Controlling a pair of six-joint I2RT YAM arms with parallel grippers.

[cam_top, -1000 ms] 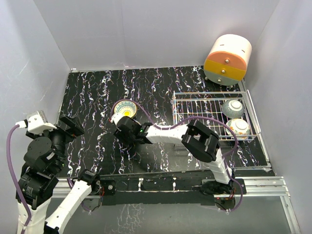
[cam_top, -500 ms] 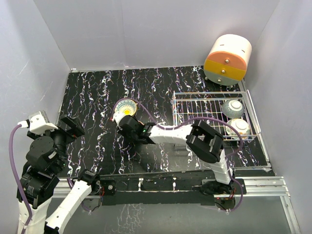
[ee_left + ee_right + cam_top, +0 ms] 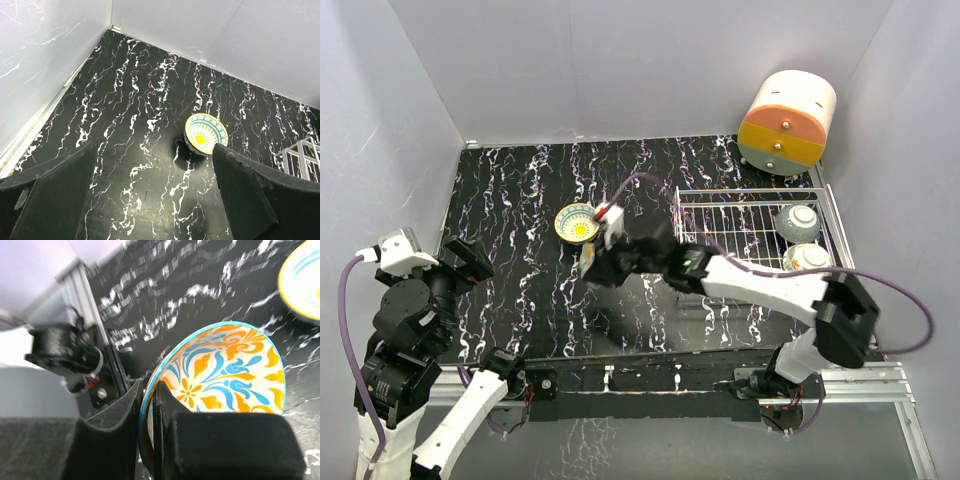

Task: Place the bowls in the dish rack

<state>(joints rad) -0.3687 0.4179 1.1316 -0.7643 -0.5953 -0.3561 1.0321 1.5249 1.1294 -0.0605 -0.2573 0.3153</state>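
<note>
- Right gripper: fingers pressed together on the rim of the orange-and-blue floral bowl, one finger inside the wall and one outside. The bowl is tipped, with its painted inside facing the wrist camera.
- In the top view this arm reaches leftward across the black marbled table, so the held bowl is left of the dish rack and apart from it.
- Yellow-centred bowl: upright on the table, just beyond the right gripper and untouched by either arm.
- Left gripper: fingers spread wide with nothing between them. It is raised over the left part of the table, well apart from the yellow-centred bowl.
- Dish rack: on the right part of the table, with a far pale bowl and a near pale bowl at its right end.
- Round cream-orange-yellow drawer unit: at the far right corner, beyond the rack.
</note>
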